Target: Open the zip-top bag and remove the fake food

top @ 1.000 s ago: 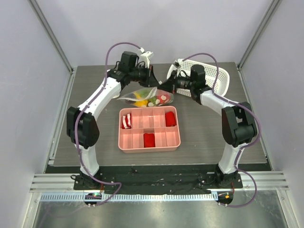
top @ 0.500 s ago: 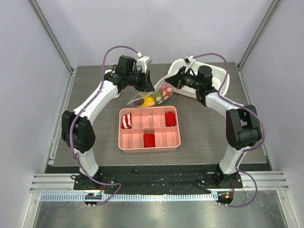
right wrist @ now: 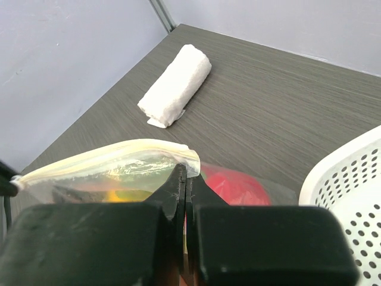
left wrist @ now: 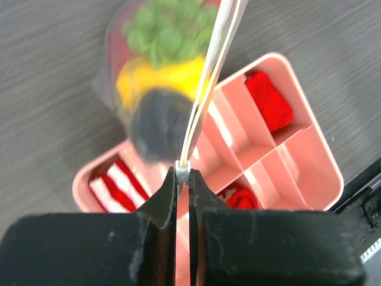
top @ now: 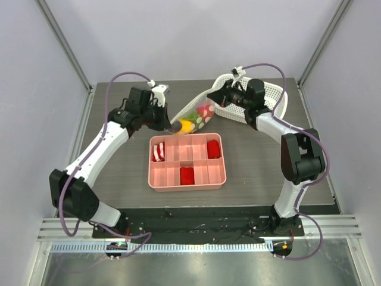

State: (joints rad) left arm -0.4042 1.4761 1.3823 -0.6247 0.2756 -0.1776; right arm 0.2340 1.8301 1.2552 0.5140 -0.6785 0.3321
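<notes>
Clear zip-top bag point(top: 195, 113) hung btwn L end effector point(left wrist: 183, 174), R end effector point(right wrist: 186, 177)

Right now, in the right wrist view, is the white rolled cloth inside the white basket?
No, the rolled cloth lies on the bare table, well apart from the basket at the right edge.

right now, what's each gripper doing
left gripper: shut on the bag
right gripper: shut on the bag
</notes>
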